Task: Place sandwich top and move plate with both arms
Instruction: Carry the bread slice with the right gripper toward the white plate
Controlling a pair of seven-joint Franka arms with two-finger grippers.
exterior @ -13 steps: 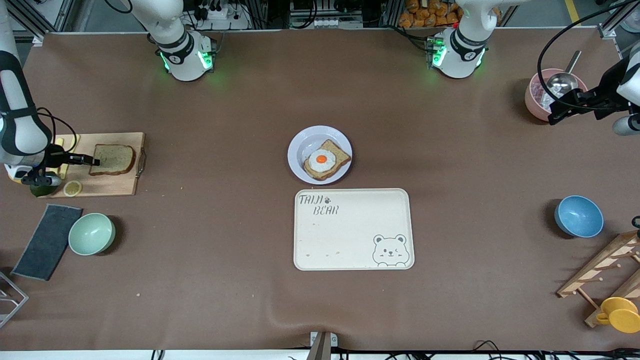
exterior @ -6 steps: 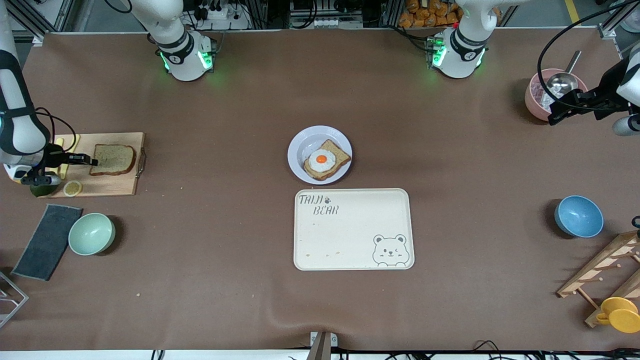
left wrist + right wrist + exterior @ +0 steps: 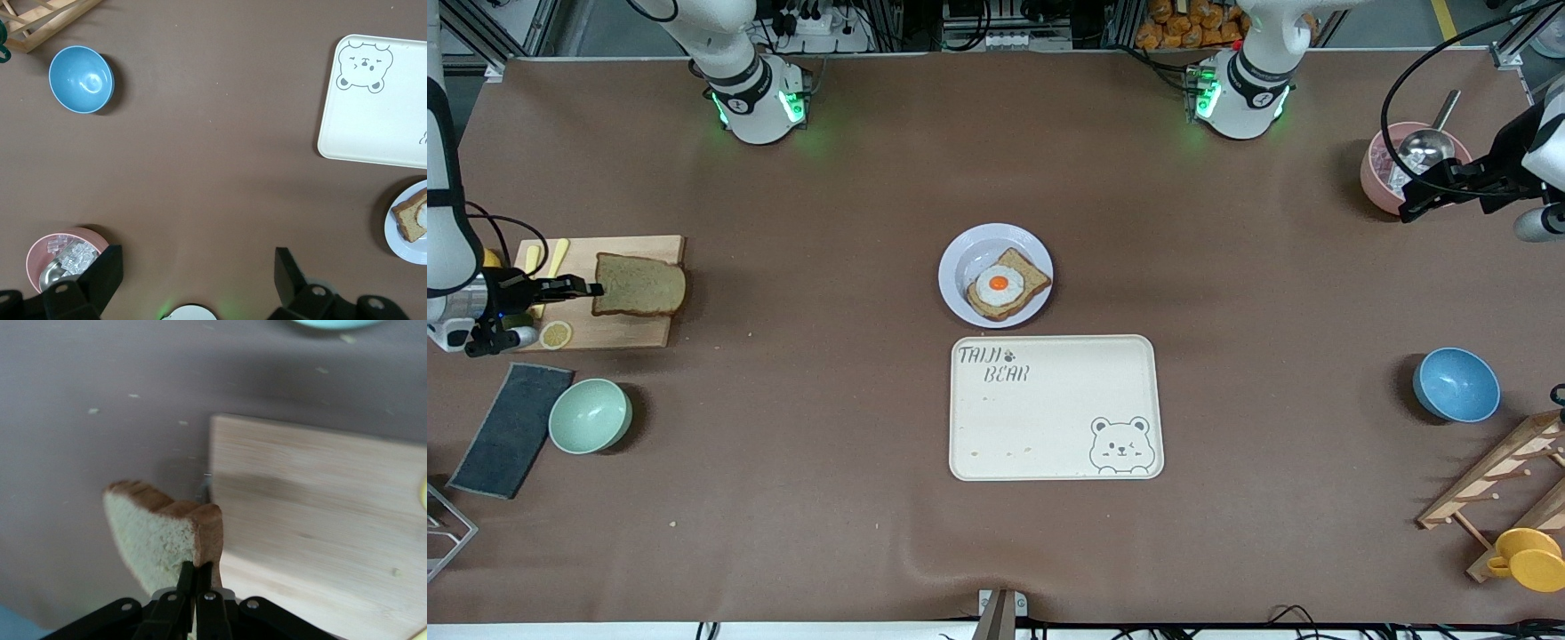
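Note:
My right gripper (image 3: 594, 288) is shut on the sandwich top (image 3: 640, 286), a plain brown bread slice, and holds it by one edge a little above the wooden cutting board (image 3: 618, 329). The right wrist view shows the slice (image 3: 160, 537) pinched between the fingers (image 3: 187, 577) over the board's edge (image 3: 313, 520). The pale plate (image 3: 965, 253) sits mid-table with an egg-topped bread slice (image 3: 1007, 284) on it. My left gripper (image 3: 1416, 206) waits open and empty over the table by the pink bowl (image 3: 1375, 178). The left wrist view shows its fingers (image 3: 288, 273) wide apart.
A cream bear-printed tray (image 3: 1056, 407) lies nearer the camera than the plate. A green bowl (image 3: 590, 415), a dark cloth (image 3: 511, 430) and a lemon slice (image 3: 557, 334) are at the right arm's end. A blue bowl (image 3: 1456, 384), wooden rack (image 3: 1498, 480) and yellow cup (image 3: 1528, 558) are at the left arm's end.
My right gripper has lifted the bread slice off the cutting board and shifted it slightly toward the table's middle. The left arm has not moved.

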